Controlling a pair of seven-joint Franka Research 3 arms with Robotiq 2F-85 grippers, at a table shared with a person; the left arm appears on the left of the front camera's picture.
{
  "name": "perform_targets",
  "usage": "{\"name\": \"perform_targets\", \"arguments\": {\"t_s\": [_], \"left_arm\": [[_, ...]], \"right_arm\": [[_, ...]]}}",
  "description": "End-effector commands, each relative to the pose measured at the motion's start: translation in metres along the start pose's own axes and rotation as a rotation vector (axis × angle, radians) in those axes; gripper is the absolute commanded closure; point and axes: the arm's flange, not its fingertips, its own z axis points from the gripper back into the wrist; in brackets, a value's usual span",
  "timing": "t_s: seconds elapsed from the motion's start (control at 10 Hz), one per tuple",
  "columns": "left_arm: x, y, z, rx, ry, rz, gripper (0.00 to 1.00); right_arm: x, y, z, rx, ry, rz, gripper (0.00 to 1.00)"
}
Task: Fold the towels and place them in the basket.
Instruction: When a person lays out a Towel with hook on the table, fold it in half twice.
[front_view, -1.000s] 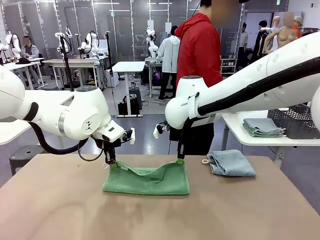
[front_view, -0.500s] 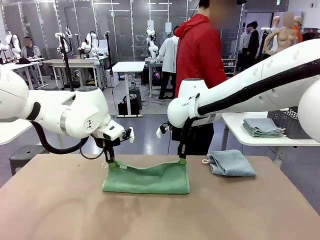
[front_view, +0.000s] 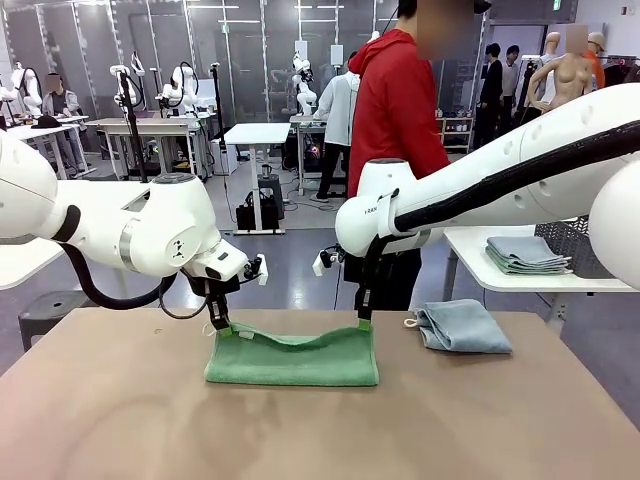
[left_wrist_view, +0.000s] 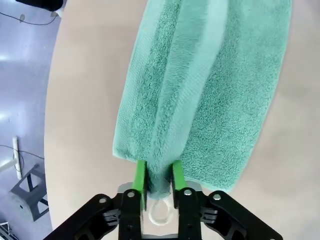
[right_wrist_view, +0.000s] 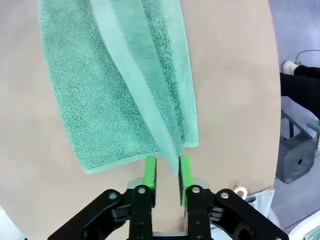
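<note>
the green towel lies mid-table with its far edge lifted at both corners. the left gripper pinches the corner at 10 o'clock and the right gripper the one at 2 o'clock, each with fingers narrowed onto the cloth. the terry looks soft, light and limp and sags between the holds, so corner grips suit it. the grey-blue towel lies loosely folded at 3 o'clock. the basket stands at 2 o'clock, well apart.

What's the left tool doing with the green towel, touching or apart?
Touching. Left wrist view shows the left tool clamped on a corner of the green towel.
</note>
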Motion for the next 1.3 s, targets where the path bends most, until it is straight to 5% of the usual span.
{"name": "perform_targets", "arguments": {"t_s": [0.0, 0.1, 0.2, 0.3, 0.4, 0.6, 0.9, 1.2], "left_arm": [[0.004, 0.005, 0.000, 0.047, 0.001, 0.024, 0.74], [0.002, 0.008, 0.003, 0.055, -0.014, 0.032, 0.37], [0.001, 0.009, 0.010, 0.064, -0.029, 0.032, 0.55], [0.001, 0.009, 0.020, 0.070, -0.043, 0.026, 0.19], [0.000, 0.006, 0.031, 0.070, -0.055, 0.007, 0.37], [-0.006, -0.023, 0.057, -0.024, -0.066, -0.058, 0.37], [-0.031, -0.057, 0.085, -0.121, -0.035, -0.120, 0.37], [-0.057, -0.068, 0.093, -0.160, -0.061, -0.186, 0.37]], "right_arm": [[-0.003, -0.004, 0.002, -0.031, -0.041, 0.022, 0.73], [-0.004, -0.004, 0.007, -0.031, -0.056, 0.020, 0.37], [-0.003, -0.001, 0.014, -0.030, -0.069, 0.021, 0.54], [-0.003, 0.003, 0.024, -0.031, -0.076, 0.021, 0.17], [-0.003, 0.011, 0.034, -0.020, -0.066, -0.013, 0.17], [-0.018, 0.056, 0.055, 0.111, -0.030, -0.136, 0.17], [-0.048, 0.129, 0.072, 0.097, -0.036, -0.133, 0.17], [-0.057, 0.157, 0.068, 0.120, -0.112, -0.167, 0.17]]}}
